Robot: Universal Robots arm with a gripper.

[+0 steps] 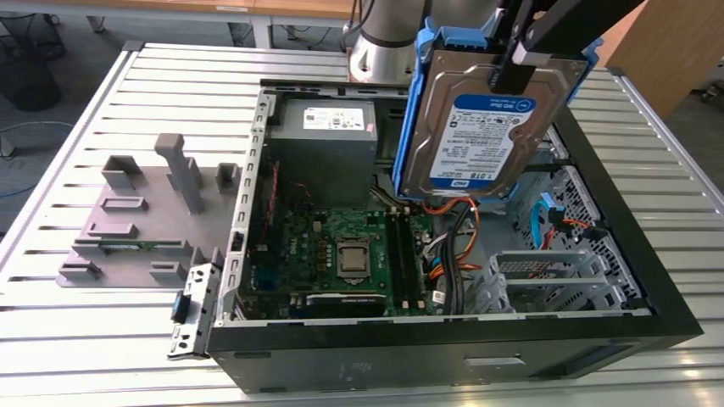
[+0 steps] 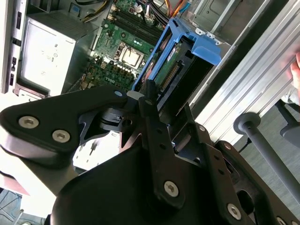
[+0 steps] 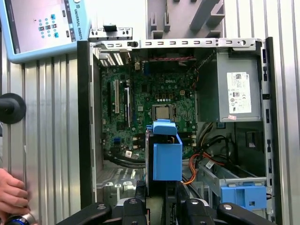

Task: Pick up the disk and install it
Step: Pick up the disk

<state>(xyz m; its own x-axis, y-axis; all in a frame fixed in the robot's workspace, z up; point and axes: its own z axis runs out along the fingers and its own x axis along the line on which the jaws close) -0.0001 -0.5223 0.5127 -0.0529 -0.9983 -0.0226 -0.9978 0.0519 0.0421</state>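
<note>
Slatted metal table (image 1: 91, 102), open computer case (image 1: 453, 339): the gripper (image 1: 515, 76) clamps the disk (image 1: 481, 136) above it, seemingly clearing the walls.

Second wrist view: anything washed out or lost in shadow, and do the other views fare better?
In the second wrist view the grey power supply box is bleached almost white and the black gripper reads dark; in the exterior view the silver-grey metal disk is evenly lit; in the first wrist view the slatted metal table reads light grey.
</note>
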